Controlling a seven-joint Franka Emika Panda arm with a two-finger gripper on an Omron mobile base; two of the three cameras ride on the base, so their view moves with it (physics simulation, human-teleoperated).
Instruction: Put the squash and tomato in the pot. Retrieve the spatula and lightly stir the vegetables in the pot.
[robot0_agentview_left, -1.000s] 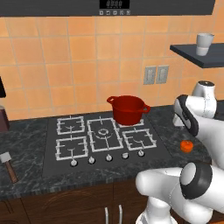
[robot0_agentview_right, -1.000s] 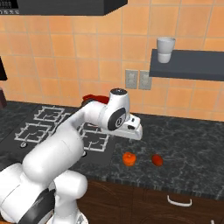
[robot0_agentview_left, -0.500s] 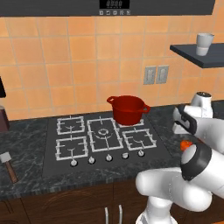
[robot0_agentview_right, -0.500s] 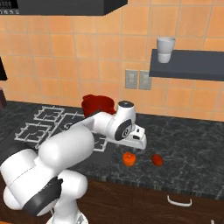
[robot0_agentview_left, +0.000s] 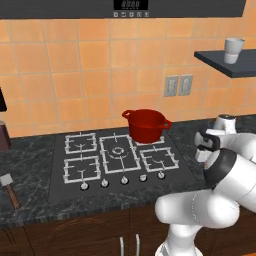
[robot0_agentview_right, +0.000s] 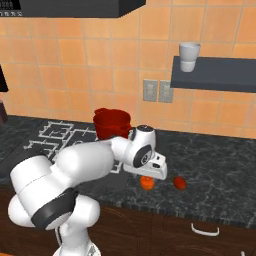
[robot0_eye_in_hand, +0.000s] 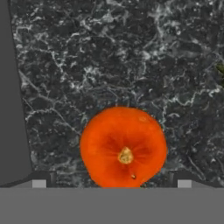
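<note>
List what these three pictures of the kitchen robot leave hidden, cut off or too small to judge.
- Squash: its top is hidden under the hand in the right base view; its lower edge is cut off by the grey band in the hand view.
- Gripper: only two fingertip stubs show beside the squash; contact is unclear.
- Pot: its inside is hidden by its wall.
- Spatula: too small for detail.

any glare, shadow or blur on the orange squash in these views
Hand view: the small orange squash lump is fairly sharp with even light, no glare, and a faint dark shadow rings it on the speckled black stone counter. Right base view: the squash is small, partly under the end effector, its detail too coarse to judge.
</note>
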